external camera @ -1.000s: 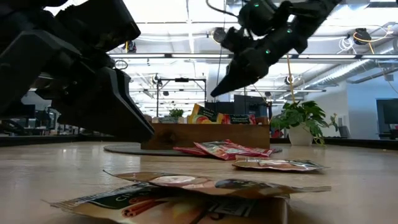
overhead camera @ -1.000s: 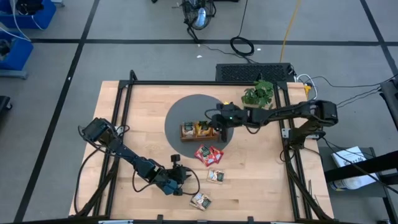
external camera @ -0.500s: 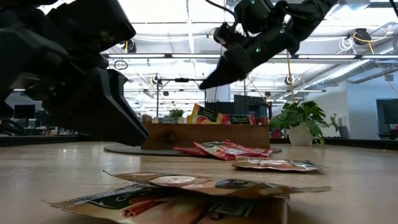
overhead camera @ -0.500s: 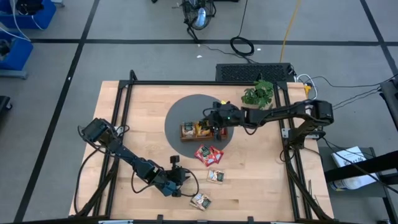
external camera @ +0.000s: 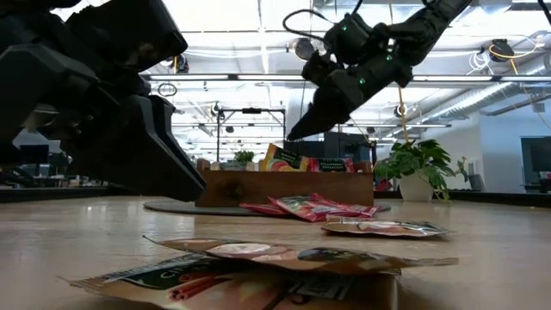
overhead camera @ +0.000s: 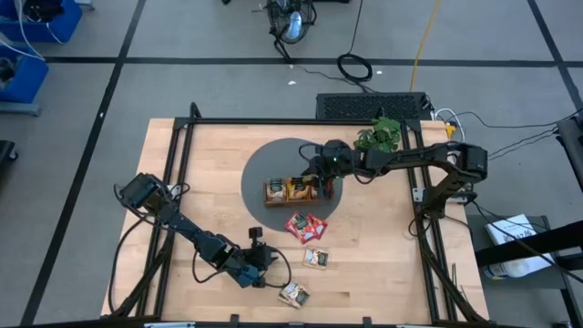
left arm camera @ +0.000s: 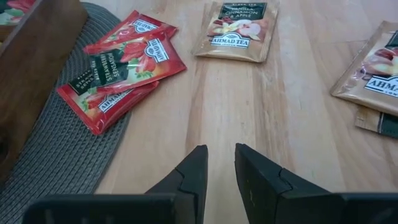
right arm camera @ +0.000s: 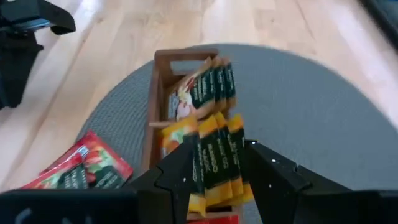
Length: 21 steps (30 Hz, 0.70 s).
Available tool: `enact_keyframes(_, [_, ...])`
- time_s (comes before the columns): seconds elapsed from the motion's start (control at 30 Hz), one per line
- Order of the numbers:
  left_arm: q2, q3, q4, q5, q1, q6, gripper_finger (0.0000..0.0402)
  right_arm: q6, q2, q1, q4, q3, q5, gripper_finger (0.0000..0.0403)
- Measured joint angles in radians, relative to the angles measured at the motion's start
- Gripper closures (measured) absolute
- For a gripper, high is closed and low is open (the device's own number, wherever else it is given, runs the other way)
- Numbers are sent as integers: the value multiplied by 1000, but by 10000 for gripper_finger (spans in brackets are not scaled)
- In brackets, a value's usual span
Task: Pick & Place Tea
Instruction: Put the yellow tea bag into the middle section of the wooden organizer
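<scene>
A brown wooden tray (overhead camera: pixel 271 191) sits on a round grey mat (overhead camera: pixel 273 159), with tea sachets standing on edge in its compartments (right arm camera: pixel 214 149). My right gripper (overhead camera: pixel 319 180) hovers open just above the tray (external camera: pixel 284 188), nothing between its fingers (right arm camera: pixel 180 171). Three red sachets (overhead camera: pixel 305 225) lie flat, overlapping, partly on the mat's near edge (left arm camera: pixel 124 68). A tan sachet (overhead camera: pixel 316 258) and a stack of two more lie flat on the wood. My left gripper (overhead camera: pixel 266 262) rests low near the front edge, open by a narrow gap (left arm camera: pixel 221 168), pointing toward the lone tan sachet.
A potted plant (overhead camera: pixel 378 137) stands at the table's far right, behind my right arm. A black frame rail (overhead camera: pixel 182 155) runs around the tabletop. Bare wood lies left of the mat and between the loose sachets and my left gripper.
My right gripper has stayed over the tray, swinging a little toward the table's left and back again, while its wrist has drawn toward the far edge.
</scene>
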Motion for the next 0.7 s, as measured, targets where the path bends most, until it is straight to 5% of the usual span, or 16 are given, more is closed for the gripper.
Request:
enact_keyframes(0.5, [0,0,-3,-6,2,3,314,12,137,19,73,0,-14,268])
enact_keyframes(0.7, [0,0,-5,-6,2,13,314,-30,137,28,70,0,-14,308])
